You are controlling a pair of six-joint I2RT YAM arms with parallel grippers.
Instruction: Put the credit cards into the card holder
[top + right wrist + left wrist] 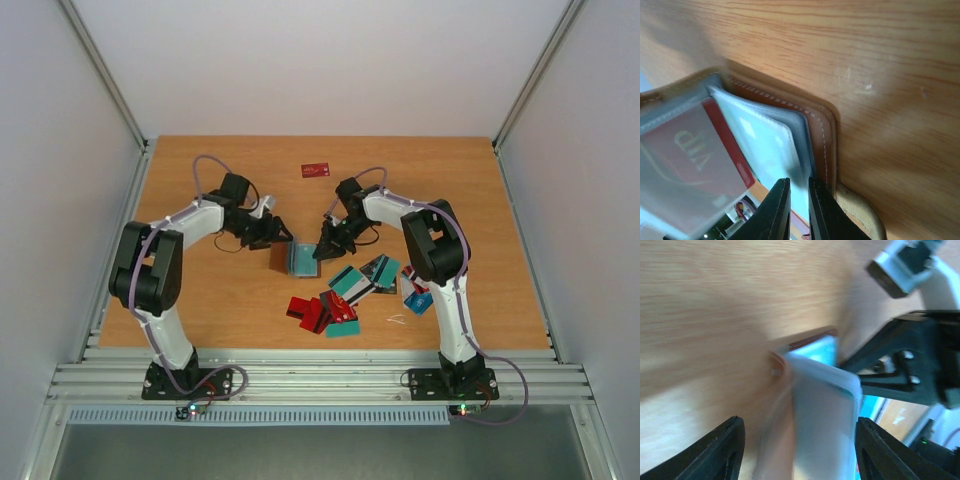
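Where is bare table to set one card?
Bare wood lies right of the lone red card, up to the far right corner, and between the left arm and the card pile. Crowded: the centre, where left hand and right hand flank the card holder.

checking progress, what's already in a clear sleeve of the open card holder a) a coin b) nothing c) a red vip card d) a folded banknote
c, the right wrist view shows a red vip card behind clear plastic inside the brown card holder
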